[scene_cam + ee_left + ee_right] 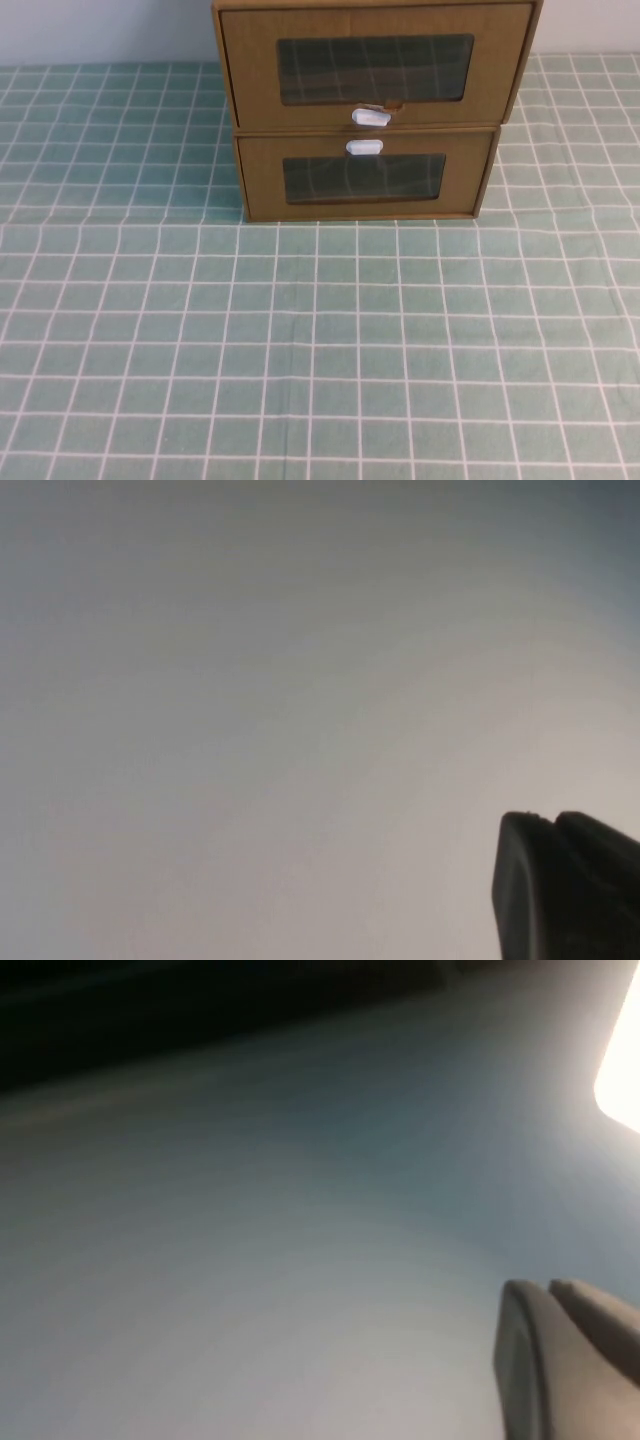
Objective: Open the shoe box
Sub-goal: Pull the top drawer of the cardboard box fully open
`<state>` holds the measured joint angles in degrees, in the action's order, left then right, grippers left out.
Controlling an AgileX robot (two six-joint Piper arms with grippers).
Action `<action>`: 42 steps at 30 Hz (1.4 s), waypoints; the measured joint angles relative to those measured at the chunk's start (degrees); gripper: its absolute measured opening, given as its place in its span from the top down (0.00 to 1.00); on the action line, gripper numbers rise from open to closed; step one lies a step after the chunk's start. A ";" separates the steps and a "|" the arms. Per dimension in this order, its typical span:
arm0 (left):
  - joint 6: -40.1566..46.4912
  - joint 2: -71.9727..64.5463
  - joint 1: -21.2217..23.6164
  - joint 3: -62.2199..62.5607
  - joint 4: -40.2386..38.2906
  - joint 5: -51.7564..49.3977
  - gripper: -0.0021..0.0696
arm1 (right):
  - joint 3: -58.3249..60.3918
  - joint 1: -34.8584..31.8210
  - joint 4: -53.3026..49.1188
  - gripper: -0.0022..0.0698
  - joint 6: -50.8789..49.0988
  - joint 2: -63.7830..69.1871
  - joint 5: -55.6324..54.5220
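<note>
Cardboard was what we saw first: two brown boxes stacked at twelve o'clock on the table, the upper shoe box (pixel 375 60) sitting squarely on the lower shoe box (pixel 365 175). Each front had a dark window, and both fronts sat flush and closed. A small white handle (pixel 370 117) hung just under the upper window, slightly tilted. A second white handle (pixel 364 147) sat just above the lower window, so the two were near each other but apart. The stack rested on a green checked tablecloth (pixel 320 350), with a pale wall (pixel 100 30) behind it at eleven o'clock.

Neither arm appeared in the high view. In the left wrist view we found the left gripper (pixel 552 820) as a dark shape against a plain grey surface. Its claw was drawn together with only a thin seam between the halves, and it gripped and touched nothing.

The right gripper (pixel 548 1288) looked the same against a bluish blank surface, with its claw pressed together and empty. A bright patch (pixel 625 1060) glared near it.
</note>
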<state>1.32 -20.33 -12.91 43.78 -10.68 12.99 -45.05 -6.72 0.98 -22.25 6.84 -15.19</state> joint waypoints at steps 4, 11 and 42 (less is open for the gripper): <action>0.13 -12.39 0.00 15.07 -0.05 -18.25 0.98 | -10.20 0.00 -0.10 0.99 -0.09 9.45 20.53; 0.13 -34.34 0.00 31.70 0.75 -37.38 0.98 | -16.18 0.00 -0.10 0.99 9.90 24.45 39.57; 40.55 -102.80 -8.09 92.99 -29.84 -68.67 0.98 | -18.90 35.16 -3.25 0.99 59.58 66.54 74.81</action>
<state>41.88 -123.13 -21.00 136.77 -40.52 -55.69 -63.95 28.44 -2.27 37.33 73.38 59.62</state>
